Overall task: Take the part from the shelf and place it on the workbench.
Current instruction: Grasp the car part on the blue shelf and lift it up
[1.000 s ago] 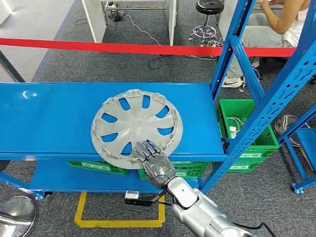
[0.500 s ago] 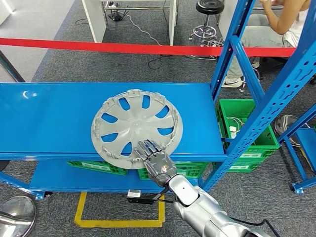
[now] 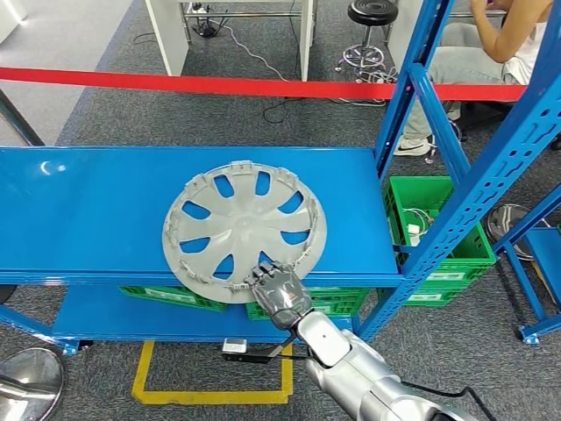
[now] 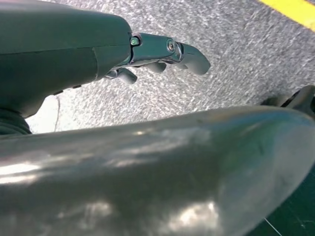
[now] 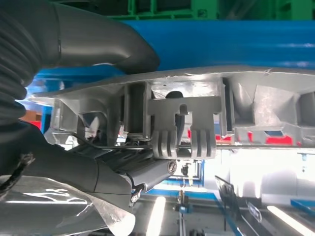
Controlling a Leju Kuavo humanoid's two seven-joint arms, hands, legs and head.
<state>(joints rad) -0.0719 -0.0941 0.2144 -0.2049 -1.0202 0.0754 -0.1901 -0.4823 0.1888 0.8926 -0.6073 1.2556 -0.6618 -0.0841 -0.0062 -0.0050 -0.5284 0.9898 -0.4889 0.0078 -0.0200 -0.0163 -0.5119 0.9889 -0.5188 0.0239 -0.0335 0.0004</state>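
The round grey plastic wheel cover (image 3: 244, 230) with curved spoke openings lies on the blue metal shelf (image 3: 86, 210) (inner side up, clips around its rim), its near edge overhanging the shelf front.

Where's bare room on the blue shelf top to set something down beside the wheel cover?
Widest bare patch: the blue shelf top left of the wheel cover, out to the picture's edge. A narrower strip lies between the cover and the right upright. Crowded at the front edge, where the right hand grips the cover's rim.
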